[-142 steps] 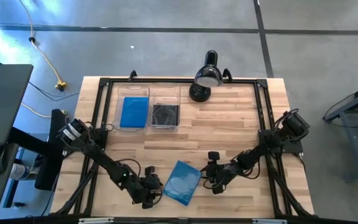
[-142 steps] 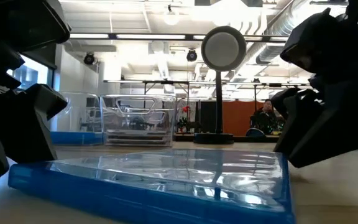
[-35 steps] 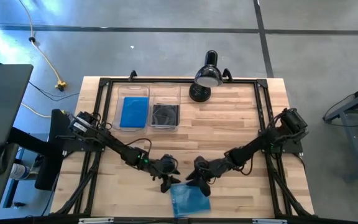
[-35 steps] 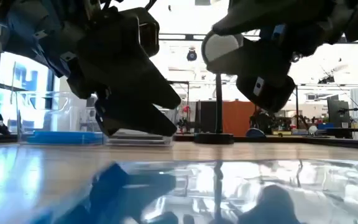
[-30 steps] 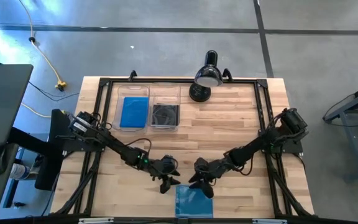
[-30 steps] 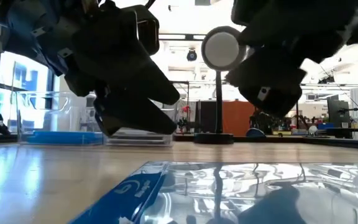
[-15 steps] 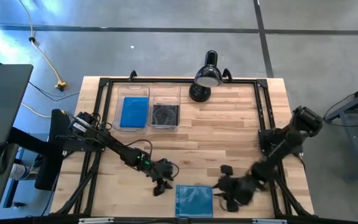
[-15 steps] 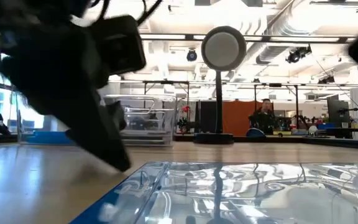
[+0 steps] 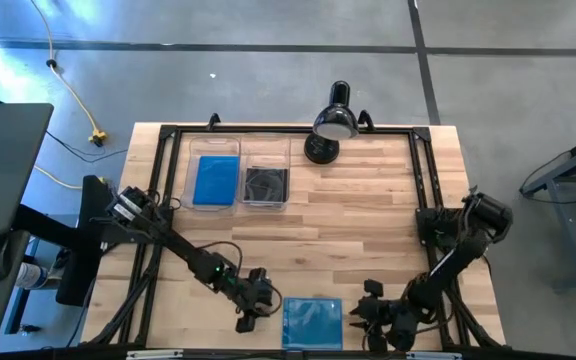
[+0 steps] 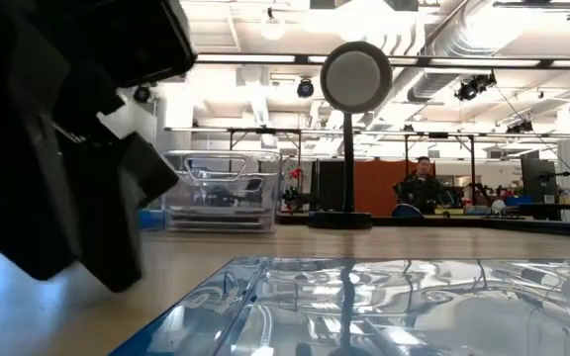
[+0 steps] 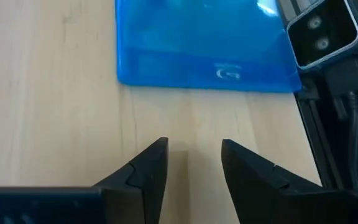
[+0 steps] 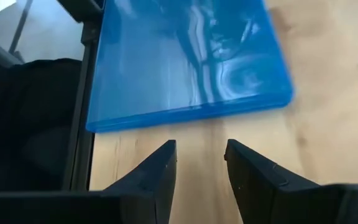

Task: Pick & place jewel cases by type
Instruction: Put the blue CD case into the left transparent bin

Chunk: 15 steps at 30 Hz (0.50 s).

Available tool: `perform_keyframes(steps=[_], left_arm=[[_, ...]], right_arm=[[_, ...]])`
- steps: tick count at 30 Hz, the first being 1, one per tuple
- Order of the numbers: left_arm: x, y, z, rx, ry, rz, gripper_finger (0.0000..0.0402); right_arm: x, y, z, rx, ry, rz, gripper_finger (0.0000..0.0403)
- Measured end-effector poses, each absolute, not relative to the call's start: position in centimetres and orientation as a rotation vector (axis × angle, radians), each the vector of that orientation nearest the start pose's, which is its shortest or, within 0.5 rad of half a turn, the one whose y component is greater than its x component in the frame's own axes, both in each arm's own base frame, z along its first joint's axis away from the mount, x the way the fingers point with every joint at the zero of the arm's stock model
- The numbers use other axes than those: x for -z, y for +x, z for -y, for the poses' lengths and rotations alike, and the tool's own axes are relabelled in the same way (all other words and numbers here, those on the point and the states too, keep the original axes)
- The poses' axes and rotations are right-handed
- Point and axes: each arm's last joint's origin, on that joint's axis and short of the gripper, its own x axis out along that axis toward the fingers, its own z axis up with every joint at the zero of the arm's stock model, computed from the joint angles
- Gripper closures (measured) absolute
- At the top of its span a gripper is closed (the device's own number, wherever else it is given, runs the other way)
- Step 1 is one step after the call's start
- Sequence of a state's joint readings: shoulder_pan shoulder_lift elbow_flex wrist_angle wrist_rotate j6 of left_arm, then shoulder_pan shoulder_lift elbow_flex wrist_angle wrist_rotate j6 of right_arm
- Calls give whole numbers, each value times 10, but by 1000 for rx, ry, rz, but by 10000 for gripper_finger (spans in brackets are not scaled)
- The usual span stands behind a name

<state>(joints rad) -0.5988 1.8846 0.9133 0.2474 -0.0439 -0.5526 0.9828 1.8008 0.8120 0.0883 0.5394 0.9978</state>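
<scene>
My left tool (image 9: 251, 310) and right tool (image 9: 375, 318) sit low on either side of the blue jewel case (image 9: 313, 324), both narrowly parted and empty. The case lies flat at the bench (image 9: 368, 215) front edge; a shove could push it against the black rail. The bins (image 9: 240, 172) stand far back.

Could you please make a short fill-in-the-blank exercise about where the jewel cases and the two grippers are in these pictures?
1. The loose jewel case lying flat at the table's near edge is coloured ____.
2. The left gripper and the right gripper stand on opposite sides of this case, and both jaws are ____.
3. In the far left bin lies a ____ case.
4. The bin beside it holds a ____ case.

Missing words: blue; open; blue; dark
</scene>
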Motion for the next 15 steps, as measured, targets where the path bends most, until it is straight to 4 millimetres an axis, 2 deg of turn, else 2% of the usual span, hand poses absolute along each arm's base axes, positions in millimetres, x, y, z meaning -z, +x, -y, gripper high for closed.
perform_keyframes(steps=[6, 8, 12, 15], left_arm=[[-118, 306, 208, 254, -321, -817, 254], [-118, 309, 207, 186, -433, -818, 254], [-118, 316, 198, 49, -781, -859, 254], [-118, 318, 196, 10, -911, -868, 254]], right_arm=[[-101, 203, -265, -65, 353, -787, 275], [-99, 208, -269, -73, 360, -797, 275], [-98, 216, -275, -87, 343, -801, 275], [-99, 219, -276, -82, 334, -812, 275]])
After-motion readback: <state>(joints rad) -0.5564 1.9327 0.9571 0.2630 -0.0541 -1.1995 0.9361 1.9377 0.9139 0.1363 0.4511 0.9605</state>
